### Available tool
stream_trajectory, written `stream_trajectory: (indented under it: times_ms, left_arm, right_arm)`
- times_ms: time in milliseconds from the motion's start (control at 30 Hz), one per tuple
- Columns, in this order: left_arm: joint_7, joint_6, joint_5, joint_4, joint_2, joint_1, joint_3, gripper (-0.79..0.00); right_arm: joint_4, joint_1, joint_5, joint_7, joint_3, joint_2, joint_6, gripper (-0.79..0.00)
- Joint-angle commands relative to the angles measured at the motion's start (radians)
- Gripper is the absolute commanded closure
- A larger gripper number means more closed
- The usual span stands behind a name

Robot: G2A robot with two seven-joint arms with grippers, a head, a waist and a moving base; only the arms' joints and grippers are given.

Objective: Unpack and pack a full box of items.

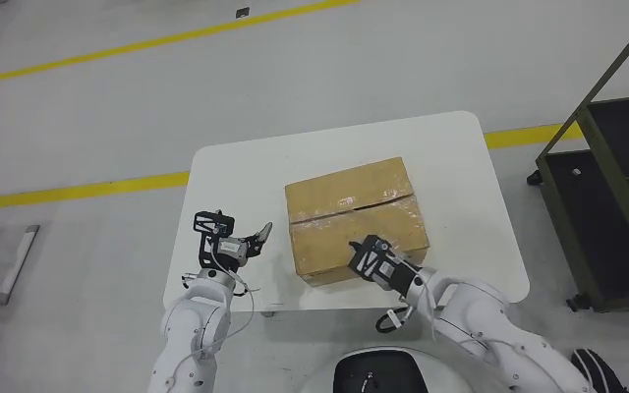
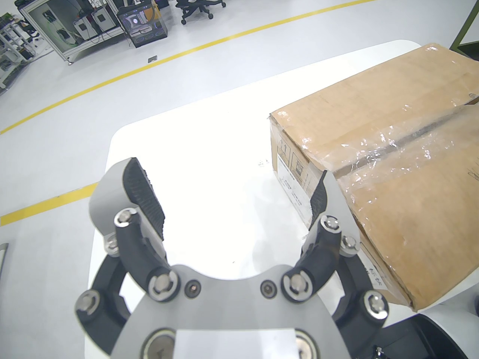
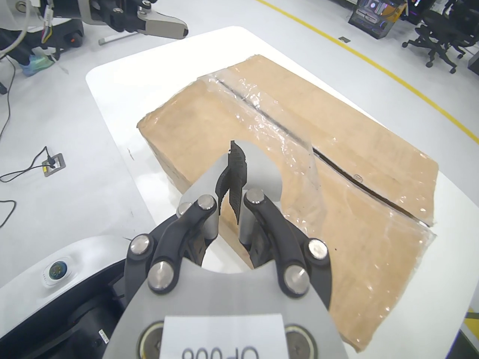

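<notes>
A closed brown cardboard box (image 1: 356, 218) sits in the middle of the white table (image 1: 432, 138), its top seam covered with crinkled clear tape (image 3: 262, 110). My left gripper (image 1: 241, 230) hovers open over the bare table just left of the box (image 2: 393, 143), with nothing between its fingers (image 2: 144, 188). My right gripper (image 1: 355, 248) is shut, its tips (image 3: 235, 158) over the box's near top edge beside a lifted strip of tape (image 3: 310, 162). Nothing shows between its pads. The box (image 3: 336, 158) is slit along part of the seam.
A dark metal rack (image 1: 590, 187) stands on the floor right of the table. Bare table surface (image 2: 209, 151) lies left of the box and behind it. The other arm's gripper (image 3: 161, 25) shows across the box in the right wrist view.
</notes>
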Motion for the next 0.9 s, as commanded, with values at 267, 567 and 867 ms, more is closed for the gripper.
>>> stream_trajectory:
  times_ms: [267,567,867]
  left_arm:
    - [0.0,0.0,0.0,0.0,0.0,0.0,0.0,-0.785]
    - [0.0,0.0,0.0,0.0,0.0,0.0,0.0,-0.785]
    - [0.0,0.0,0.0,0.0,0.0,0.0,0.0,-0.785]
  right_arm:
    - [0.082,0.103,0.021,0.108,-0.023,-0.027,0.082,0.0]
    - [0.099,0.15,0.031,0.182,0.005,-0.036,0.101,0.0]
    - [0.115,0.184,0.019,0.208,0.065,-0.035,0.084,0.0]
